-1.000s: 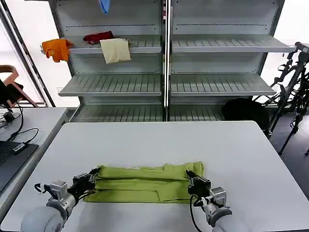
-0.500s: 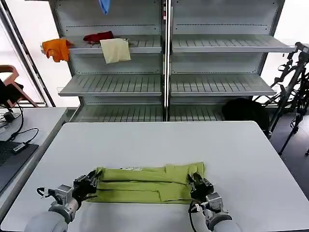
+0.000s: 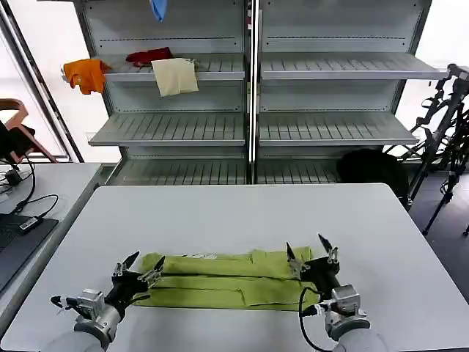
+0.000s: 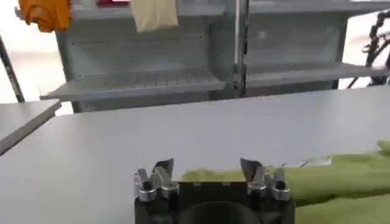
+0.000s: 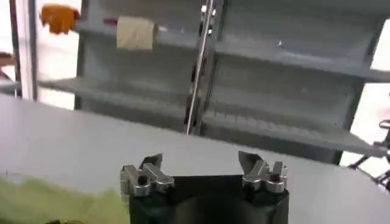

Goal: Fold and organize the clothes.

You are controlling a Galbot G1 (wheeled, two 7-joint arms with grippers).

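The lime yellow-green t-shirt (image 3: 220, 277) lies folded into a long flat band near the front edge of the white table (image 3: 242, 216). In the head view my left gripper (image 3: 136, 267) hovers open at the band's left end, holding nothing. My right gripper (image 3: 310, 253) stands open just above the band's right end, also with nothing in it. The left wrist view has the left gripper (image 4: 207, 173) spread wide with the green cloth (image 4: 341, 176) just beyond it. In the right wrist view the right gripper (image 5: 201, 167) is spread too, and a corner of the shirt (image 5: 55, 204) lies beside it.
Grey shelving (image 3: 253, 95) stands behind the table, with an orange cloth (image 3: 86, 74), a red cloth (image 3: 149, 56), a cream-yellow cloth (image 3: 175, 75) and a blue cloth (image 3: 158, 8) on it. A second table with a laptop (image 3: 18, 242) is at the left, and black stands (image 3: 443, 139) at the right.
Both grippers were shut on the shirt's two ends a second ago. They have since opened, let go of the cloth and lifted slightly, leaving the folded band flat on the table.
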